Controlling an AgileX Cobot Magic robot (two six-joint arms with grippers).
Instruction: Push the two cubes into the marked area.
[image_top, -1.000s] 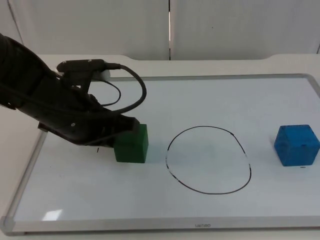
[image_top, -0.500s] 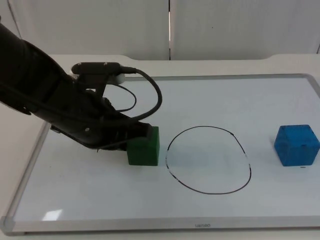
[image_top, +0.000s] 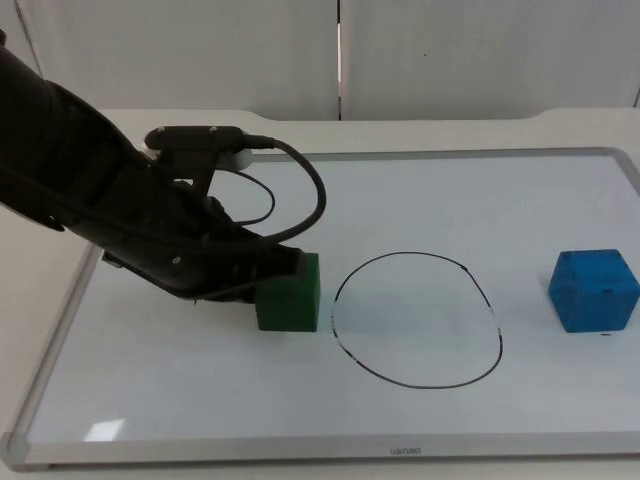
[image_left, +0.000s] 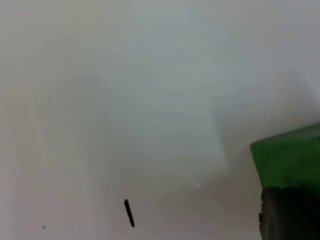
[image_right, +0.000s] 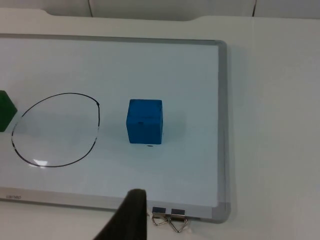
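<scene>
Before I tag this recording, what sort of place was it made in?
Probably a lab or test bench: a whiteboard lying flat on a white table before a grey partition wall, with a hand-drawn circle and two plain cubes as practice props.

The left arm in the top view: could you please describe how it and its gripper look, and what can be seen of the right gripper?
The left arm is black, bulky and matte, tapering to the left gripper beside the green cube. Of the right gripper, the right wrist view shows one black, tapered fingertip with a rounded end.
</scene>
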